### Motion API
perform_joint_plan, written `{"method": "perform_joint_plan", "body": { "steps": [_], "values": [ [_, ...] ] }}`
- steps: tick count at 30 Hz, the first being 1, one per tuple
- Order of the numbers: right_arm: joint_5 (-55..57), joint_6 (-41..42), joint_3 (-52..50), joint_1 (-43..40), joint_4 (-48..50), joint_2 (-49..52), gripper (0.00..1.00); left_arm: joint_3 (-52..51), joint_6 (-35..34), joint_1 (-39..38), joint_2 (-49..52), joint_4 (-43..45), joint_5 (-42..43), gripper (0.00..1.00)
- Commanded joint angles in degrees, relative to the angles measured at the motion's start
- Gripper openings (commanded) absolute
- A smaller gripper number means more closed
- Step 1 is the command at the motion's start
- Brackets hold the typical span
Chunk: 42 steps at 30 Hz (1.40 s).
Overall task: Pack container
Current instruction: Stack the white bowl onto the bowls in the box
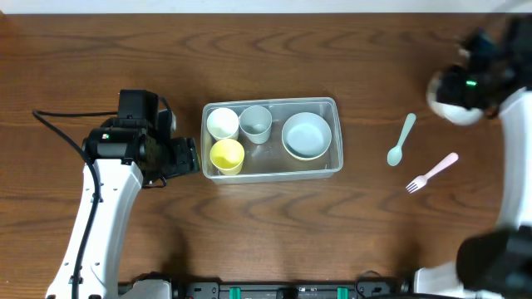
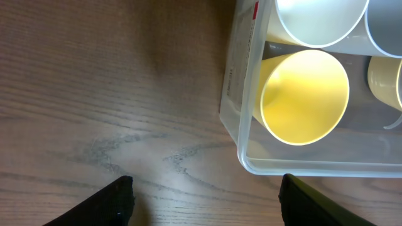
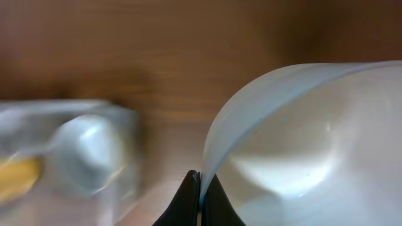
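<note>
Clear container (image 1: 274,175) holds cups (image 1: 227,155). Left gripper (image 1: 193,155) beside it gapes empty; right gripper (image 3: 200,187), well away, pinches the rim of a white bowl (image 3: 314,138).

left arm (image 1: 104,199): white links, black joints | cable (image 1: 55,129): black | fingers (image 2: 110,204): black

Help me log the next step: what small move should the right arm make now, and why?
Probably carry the white bowl leftward over the container. The right gripper is pinched on the bowl's rim, far right of the container. There the cups fill the left end and a pale bowl sits at the right, so nesting there looks likeliest.
</note>
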Motion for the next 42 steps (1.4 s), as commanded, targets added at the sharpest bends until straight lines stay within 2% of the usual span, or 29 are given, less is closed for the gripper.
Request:
{"method": "perform_joint_plan", "body": {
  "steps": [1, 7, 10, 19, 25, 26, 27, 29, 33, 36, 42],
  "values": [
    [1.99, -6.4, -0.02, 11.87, -1.05, -1.62, 0.01, -0.09, 0.74, 0.02, -0.52, -0.33, 0.09, 0.75],
    [11.02, -6.36, -0.52, 29.64, -0.42, 1.29, 0.03, -0.09, 0.74, 0.02, -0.52, -0.31, 0.09, 0.75],
    [11.02, -5.9, -0.61, 33.83, 0.42, 4.31, 0.03, -0.09, 0.74, 0.02, -0.52, -0.31, 0.09, 0.75],
    [10.58, -4.68, -0.61, 38.49, 0.39, 14.93, 0.03, -0.09, 0.74, 0.02, -0.52, -0.33, 0.09, 0.75],
    [10.56, -4.7, -0.61, 39.41, 0.59, 17.33, 0.04, -0.09, 0.74, 0.02, -0.52, -0.33, 0.09, 0.75],
    [10.58, -4.7, -0.61, 39.43, 0.68, 17.33, 0.06, -0.09, 0.74, 0.02, -0.52, -0.31, 0.09, 0.75],
    [10.58, -4.72, -0.61, 39.45, 0.83, 17.33, 0.15, -0.09, 0.74, 0.02, -0.52, -0.31, 0.09, 0.75],
    [10.58, -4.7, -0.61, 39.45, 0.83, 17.33, 0.51, -0.09, 0.74, 0.02, -0.52, -0.31, 0.09, 0.75],
    [10.99, -3.89, -0.57, 39.08, 0.92, 17.27, 0.54, -0.09, 0.74, 0.02, -0.52, -0.33, 0.09, 0.75],
    [11.93, 0.37, -0.44, 37.94, 1.53, 16.65, 0.53, -0.09, 0.74, 0.02, -0.52, -0.33, 0.09, 0.75],
    [29.94, 23.76, 0.61, 32.15, -0.15, 10.58, 0.57, -0.09, 0.76, 0.02, -0.52, -0.7, 0.09, 0.75]
  ]
}}
